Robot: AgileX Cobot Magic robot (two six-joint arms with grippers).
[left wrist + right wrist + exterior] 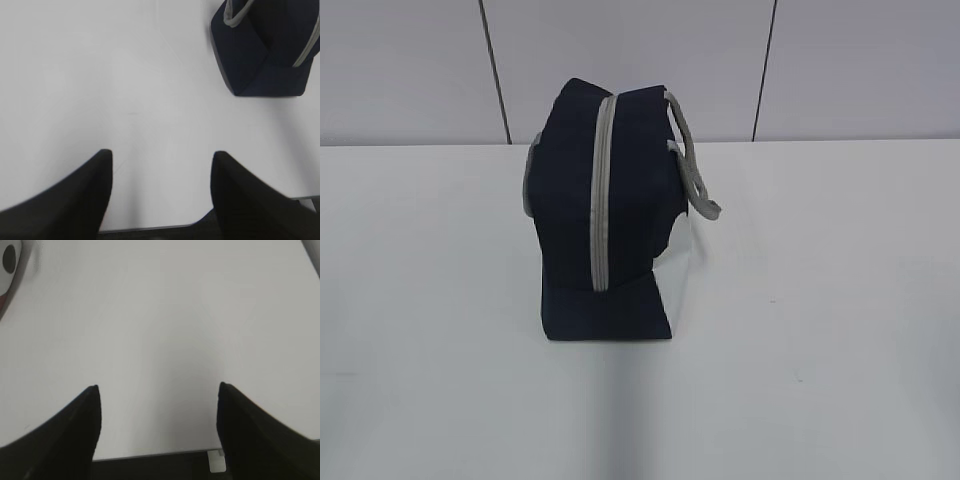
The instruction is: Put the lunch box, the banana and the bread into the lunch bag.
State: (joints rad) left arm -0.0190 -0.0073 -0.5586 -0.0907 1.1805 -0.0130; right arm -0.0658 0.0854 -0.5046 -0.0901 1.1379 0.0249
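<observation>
The navy-blue lunch bag (605, 215) stands in the middle of the white table, its grey zipper (602, 190) shut and facing me, grey handles to the right. A corner of it shows at the top right of the left wrist view (265, 50). My left gripper (162, 155) is open and empty over bare table, well short of the bag. My right gripper (157, 390) is open and empty over bare table. Neither arm shows in the exterior view. Part of the lunch box shows at the top left edge of the right wrist view; the banana and the bread are out of view.
The white table (820, 300) spreads on all sides of the bag, with a panelled wall behind. The pale rounded lunch box with a dark spot (9, 265) sits at the top left edge of the right wrist view. The table's near edge lies just under both grippers.
</observation>
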